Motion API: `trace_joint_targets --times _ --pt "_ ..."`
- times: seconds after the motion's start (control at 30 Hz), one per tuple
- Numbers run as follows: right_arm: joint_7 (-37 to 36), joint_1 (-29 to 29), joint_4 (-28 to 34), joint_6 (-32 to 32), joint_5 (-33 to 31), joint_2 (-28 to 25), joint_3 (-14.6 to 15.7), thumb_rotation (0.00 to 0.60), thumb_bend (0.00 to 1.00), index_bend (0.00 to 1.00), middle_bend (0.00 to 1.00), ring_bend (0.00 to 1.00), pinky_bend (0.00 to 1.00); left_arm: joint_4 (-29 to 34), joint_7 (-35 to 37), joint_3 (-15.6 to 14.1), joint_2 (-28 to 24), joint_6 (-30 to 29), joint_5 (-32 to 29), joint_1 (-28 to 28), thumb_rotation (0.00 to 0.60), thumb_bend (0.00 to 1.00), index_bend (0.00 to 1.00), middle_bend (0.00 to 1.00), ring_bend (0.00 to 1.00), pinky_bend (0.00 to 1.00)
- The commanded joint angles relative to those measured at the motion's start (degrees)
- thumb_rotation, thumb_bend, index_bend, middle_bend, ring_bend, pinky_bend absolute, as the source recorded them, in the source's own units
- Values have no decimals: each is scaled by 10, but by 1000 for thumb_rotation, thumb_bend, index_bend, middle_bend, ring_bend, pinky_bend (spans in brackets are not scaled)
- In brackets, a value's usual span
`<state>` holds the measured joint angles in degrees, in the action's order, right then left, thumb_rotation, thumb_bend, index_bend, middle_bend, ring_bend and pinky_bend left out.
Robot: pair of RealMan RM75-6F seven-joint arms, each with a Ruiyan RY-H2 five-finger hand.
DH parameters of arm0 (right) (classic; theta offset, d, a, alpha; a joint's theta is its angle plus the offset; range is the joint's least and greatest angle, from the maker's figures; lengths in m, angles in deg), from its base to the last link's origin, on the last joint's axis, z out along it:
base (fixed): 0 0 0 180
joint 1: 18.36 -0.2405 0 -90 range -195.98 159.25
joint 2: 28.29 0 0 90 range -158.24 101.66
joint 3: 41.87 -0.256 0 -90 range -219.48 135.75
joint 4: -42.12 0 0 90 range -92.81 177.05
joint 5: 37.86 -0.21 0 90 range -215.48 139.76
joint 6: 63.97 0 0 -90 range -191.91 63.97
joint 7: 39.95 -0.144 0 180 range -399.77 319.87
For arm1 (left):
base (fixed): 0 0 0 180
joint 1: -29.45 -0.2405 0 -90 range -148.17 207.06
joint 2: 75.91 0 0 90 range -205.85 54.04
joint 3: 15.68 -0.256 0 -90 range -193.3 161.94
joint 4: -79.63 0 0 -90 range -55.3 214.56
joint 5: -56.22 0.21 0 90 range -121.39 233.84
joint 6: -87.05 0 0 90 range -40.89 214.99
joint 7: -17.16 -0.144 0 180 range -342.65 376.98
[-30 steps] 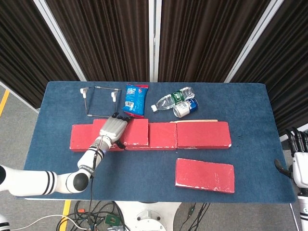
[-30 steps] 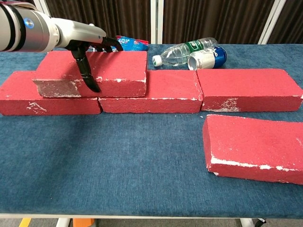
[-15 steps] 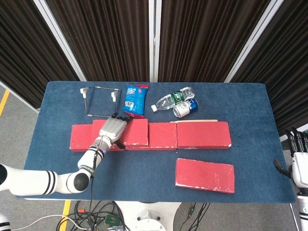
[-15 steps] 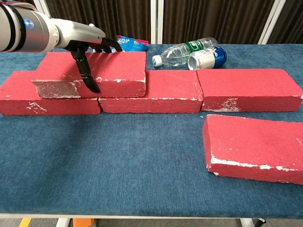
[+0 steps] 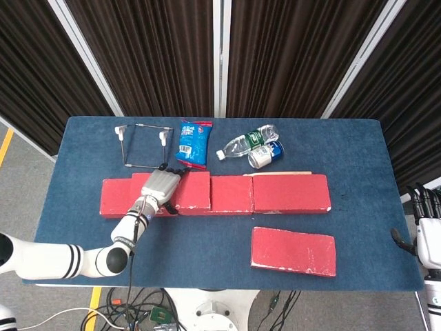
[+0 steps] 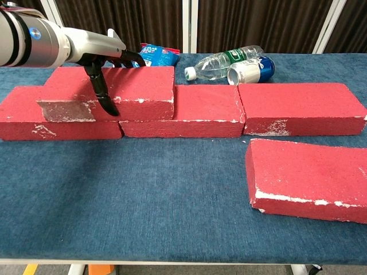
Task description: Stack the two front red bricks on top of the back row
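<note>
Left robot hand (image 6: pixel 100 57) grips chipped, rough rectangular red brick (image 6: pixel 137 91).

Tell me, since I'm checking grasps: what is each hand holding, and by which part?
The left hand grips the stacked red brick across its left part, thumb down the front face. The right hand, off the table edge, holds nothing.

The left hand (image 5: pixel 160 187) lies palm-down on a stacked red brick (image 5: pixel 180 191) that sits on the back row of bricks (image 5: pixel 275 194). Its fingers (image 5: pixel 169 168) reach over the brick's far edge. Just beyond the fingertips lie a blue snack bag (image 5: pixel 193 142) and a wire frame (image 5: pixel 141 145). Further right of the fingers are a plastic bottle (image 5: pixel 247 143) and a can (image 5: pixel 265 154). A loose red brick (image 5: pixel 293 251) lies well apart on the blue surface (image 5: pixel 207 241). The right hand (image 5: pixel 426 231) hangs off the surface's right edge.
</note>
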<state>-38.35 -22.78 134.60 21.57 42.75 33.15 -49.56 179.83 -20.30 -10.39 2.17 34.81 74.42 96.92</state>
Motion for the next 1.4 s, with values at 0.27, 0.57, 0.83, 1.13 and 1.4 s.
trace_joint_targets --times 0.27,0.57,0.83,1.13,1.4 --pt "-1 0 -3 -2 0 2 1 600 195 0 0 0 0 -5 6 -5 3 8 -6 2 600 0 65 70 99 0" --pt "-1 0 -4 -2 -1 3 1 600 195 0 0 0 0 -3 22 -1 -3 16 2 2 600 0 44 0 0 0" --pt "1 0 -2 -1 -1 2 0 600 195 0 0 0 0 3 34 1 -7 14 10 0 600 0 41 0 0 0" --pt "4 0 1 -1 -2 1 0 600 195 0 0 0 0 6 40 2 -8 7 17 0 600 0 40 0 0 0" --pt "3 0 1 0 -2 0 0 600 196 0 0 0 0 11 40 2 -8 2 19 1 600 0 39 0 0 0"
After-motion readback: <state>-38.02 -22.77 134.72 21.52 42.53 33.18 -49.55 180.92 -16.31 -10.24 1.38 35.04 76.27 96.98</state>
